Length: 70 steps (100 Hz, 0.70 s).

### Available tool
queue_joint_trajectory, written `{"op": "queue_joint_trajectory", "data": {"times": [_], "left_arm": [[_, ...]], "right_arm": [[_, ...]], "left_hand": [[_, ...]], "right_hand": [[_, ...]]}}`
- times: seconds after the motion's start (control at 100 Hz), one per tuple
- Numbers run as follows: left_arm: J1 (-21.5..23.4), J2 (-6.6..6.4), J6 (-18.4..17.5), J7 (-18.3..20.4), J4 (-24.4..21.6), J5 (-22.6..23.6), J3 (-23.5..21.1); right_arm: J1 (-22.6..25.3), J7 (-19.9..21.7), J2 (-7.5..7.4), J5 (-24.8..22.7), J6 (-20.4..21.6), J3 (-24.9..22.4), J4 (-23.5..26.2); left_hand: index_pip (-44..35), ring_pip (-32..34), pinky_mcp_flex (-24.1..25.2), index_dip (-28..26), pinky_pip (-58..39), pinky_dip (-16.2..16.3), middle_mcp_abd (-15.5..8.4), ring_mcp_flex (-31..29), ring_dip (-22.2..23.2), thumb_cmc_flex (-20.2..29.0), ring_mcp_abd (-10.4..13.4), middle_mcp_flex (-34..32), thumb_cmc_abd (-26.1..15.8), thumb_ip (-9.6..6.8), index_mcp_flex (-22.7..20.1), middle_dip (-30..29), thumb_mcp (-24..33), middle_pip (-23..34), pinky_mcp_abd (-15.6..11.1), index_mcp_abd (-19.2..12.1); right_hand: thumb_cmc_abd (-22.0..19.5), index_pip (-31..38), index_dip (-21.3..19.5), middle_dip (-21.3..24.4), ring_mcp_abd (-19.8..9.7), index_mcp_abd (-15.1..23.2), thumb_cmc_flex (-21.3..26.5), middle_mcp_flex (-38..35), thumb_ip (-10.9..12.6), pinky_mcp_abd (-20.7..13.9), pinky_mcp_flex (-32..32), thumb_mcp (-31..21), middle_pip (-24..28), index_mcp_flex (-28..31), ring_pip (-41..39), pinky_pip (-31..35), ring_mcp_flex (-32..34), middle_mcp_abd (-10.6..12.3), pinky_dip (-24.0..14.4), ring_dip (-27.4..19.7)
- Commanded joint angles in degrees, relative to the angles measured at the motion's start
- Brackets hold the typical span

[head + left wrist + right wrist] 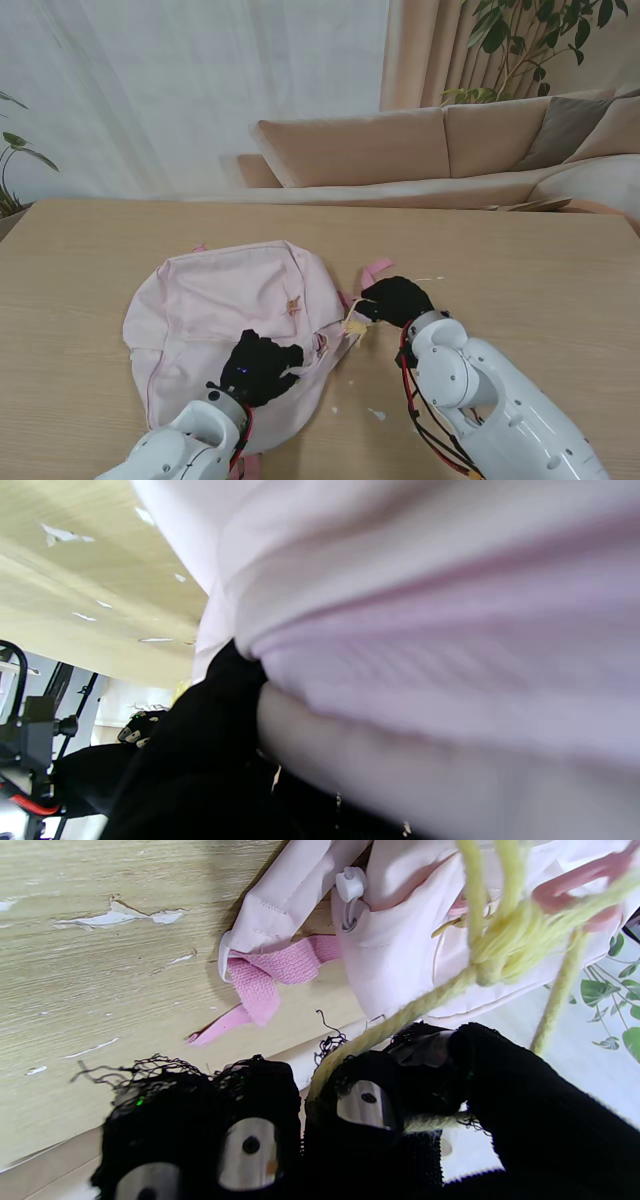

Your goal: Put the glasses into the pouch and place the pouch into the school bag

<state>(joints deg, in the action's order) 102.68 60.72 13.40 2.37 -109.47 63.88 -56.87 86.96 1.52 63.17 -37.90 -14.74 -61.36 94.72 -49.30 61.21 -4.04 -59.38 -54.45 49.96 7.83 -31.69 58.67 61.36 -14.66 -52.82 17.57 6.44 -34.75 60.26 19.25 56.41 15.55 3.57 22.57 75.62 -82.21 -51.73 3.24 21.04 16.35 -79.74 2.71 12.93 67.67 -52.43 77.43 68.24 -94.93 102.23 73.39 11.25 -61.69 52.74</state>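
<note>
School bag [225, 310]: flat on surface [80, 260] | your right hand [398, 298]: pinching yellow cord [400, 1017] at bag's right edge, bag lying to its left | your left hand [262, 367]: resting on bag's near side, grip unclear | pouch, glasses: not visible.

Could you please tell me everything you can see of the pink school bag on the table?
The school bag is pale pink soft fabric, lying flat and slumped on the wooden table. It has pink webbing straps, a white zipper pull and a yellow cord tied on. The left hand grips its near edge; the right hand pinches the cord.
</note>
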Motion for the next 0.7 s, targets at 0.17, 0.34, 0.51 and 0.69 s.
{"op": "queue_joint_trajectory", "data": {"times": [0.17, 0.34, 0.51, 0.69], "left_arm": [[7.0, -1.12, -10.9, -1.0, 0.0, 1.9, -6.6], [11.6, -1.46, -19.9, -2.4, -0.7, 3.6, -12.1], [14.7, -1.63, -27.7, -4.1, -1.1, 4.9, -16.9], [17.4, -1.52, -31.6, -4.0, -2.6, 4.6, -20.6]], "right_arm": [[-2.9, 1.8, 0.18, 1.0, -2.1, 1.1, -2.7], [-6.8, 2.8, 0.35, 2.7, -2.3, 3.2, -6.3], [-11.3, 2.8, 0.83, 3.9, -3.6, 6.0, -10.2], [-15.3, 2.2, 1.55, 5.4, -5.3, 8.3, -14.3]], "left_hand": [[-18.7, 4.9, -0.2, -10.3, -6.0, -1.6, 1.4, -3.0, 3.4, 5.3, -2.0, -1.9, -8.3, -6.30, -10.7, 1.8, 8.1, 7.7, 0.8, -11.0], [-18.7, 4.5, -0.4, -11.0, -6.2, -2.3, 0.7, -3.6, 3.3, 5.1, -1.8, -2.4, -7.7, -6.14, -11.7, 1.5, 9.0, 7.8, 1.1, -10.9], [-18.6, 4.2, -1.3, -11.8, -6.0, -3.3, 0.4, -4.4, 3.4, 4.2, -1.5, -2.8, -7.2, -5.86, -12.2, 1.3, 10.4, 7.7, 1.6, -11.3], [-18.5, 4.2, -1.6, -12.0, -6.0, -3.6, 0.3, -4.6, 3.4, 4.1, -1.6, -2.9, -7.1, -5.80, -12.3, 1.3, 10.6, 7.7, 1.9, -11.5]], "right_hand": [[-2.1, 1.2, -0.8, -0.5, -0.4, 0.0, -2.6, -3.2, 1.8, -2.9, 2.4, -0.9, 1.9, 2.7, -4.0, 17.7, 1.7, 0.4, -1.0, 1.1], [-2.2, 1.3, -0.9, -0.5, -0.2, -0.2, -2.6, -3.2, 1.9, -2.8, 2.4, -1.3, 1.9, 2.7, -4.0, 17.7, 1.7, 0.3, -1.1, 1.1], [-2.2, 1.4, -0.9, -0.5, -0.3, -0.1, -2.7, -3.2, 2.1, -2.8, 2.4, -1.6, 2.0, 2.8, -4.0, 17.7, 1.7, 0.3, -1.1, 1.1], [-2.3, 1.4, -1.0, -0.5, -0.2, -0.1, -2.8, -3.2, 2.2, -2.9, 2.4, -1.6, 2.0, 2.8, -4.1, 17.7, 1.7, 0.4, -1.2, 1.2]]}}
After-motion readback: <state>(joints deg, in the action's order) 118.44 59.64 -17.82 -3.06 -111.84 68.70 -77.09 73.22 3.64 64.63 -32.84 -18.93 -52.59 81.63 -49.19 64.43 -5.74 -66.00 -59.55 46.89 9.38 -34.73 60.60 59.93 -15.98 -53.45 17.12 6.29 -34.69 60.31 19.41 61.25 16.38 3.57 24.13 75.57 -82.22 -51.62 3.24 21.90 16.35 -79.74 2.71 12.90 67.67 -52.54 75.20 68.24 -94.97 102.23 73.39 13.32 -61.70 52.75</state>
